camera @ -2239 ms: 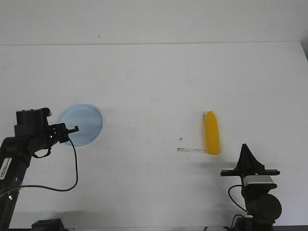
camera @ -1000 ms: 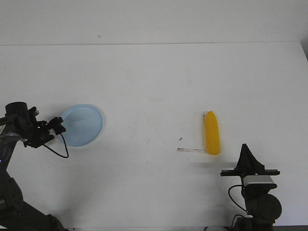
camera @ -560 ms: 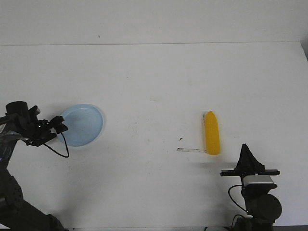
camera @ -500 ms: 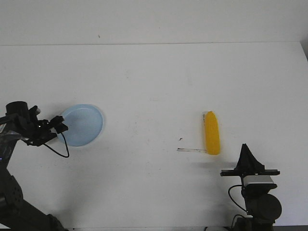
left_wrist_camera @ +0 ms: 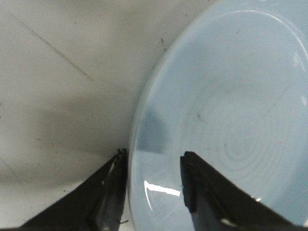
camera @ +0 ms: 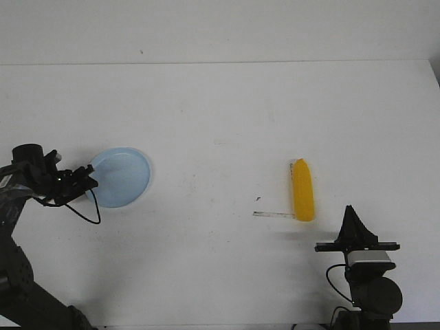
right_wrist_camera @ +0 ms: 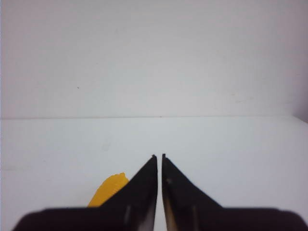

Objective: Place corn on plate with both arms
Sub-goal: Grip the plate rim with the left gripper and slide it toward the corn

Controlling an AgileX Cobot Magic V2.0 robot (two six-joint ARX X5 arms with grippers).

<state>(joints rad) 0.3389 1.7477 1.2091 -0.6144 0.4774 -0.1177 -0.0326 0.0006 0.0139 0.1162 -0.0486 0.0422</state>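
Observation:
The pale blue plate (camera: 122, 177) lies flat at the table's left side. My left gripper (camera: 88, 177) is low at its left rim and open. In the left wrist view the gripper (left_wrist_camera: 154, 156) straddles the rim of the plate (left_wrist_camera: 231, 96), one finger (left_wrist_camera: 113, 183) just outside the edge and the other over the inside. The yellow corn (camera: 303, 190) lies on the right side, lengthwise away from me. My right gripper (camera: 351, 208) rests shut and empty just near of it, a little to its right. The right wrist view shows the gripper (right_wrist_camera: 158, 156) with the corn's tip (right_wrist_camera: 109, 190) beside one finger.
A thin strip of pale tape (camera: 273, 214) lies on the table by the corn's near end. The left arm's cable (camera: 93, 212) loops down over the table near the plate. The table's far edge (camera: 220, 64) meets the wall.
My left arm swung out and lowered at the plate's left rim. In the last half second the plate shifted slightly right. The right arm and the corn have not moved.

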